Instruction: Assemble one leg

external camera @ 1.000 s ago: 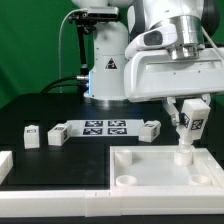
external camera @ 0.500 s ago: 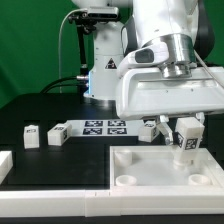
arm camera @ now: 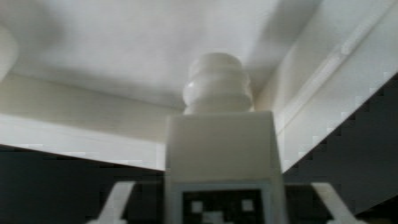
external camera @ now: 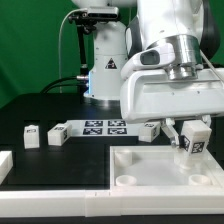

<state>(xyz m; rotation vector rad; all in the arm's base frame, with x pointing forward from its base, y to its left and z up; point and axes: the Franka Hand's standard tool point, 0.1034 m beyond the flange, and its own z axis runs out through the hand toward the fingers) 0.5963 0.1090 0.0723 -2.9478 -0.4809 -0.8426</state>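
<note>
Black table (external camera: 60, 155), green backdrop; my end effector (external camera: 193, 137) grips leg (external camera: 195, 150) at tabletop (external camera: 140, 165) corner. Next: lower & screw in.

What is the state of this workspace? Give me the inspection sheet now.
Surface: black table.
Job's things: the leg held in the tool over the tabletop; whether it is seated, cannot tell. Three loose legs lie beside the marker board.
Clutter: white block at the exterior view's left edge.
Grippers: tool shut on the leg.
Cables: black cable behind the arm's base.
Surroundings: green backdrop.
</note>
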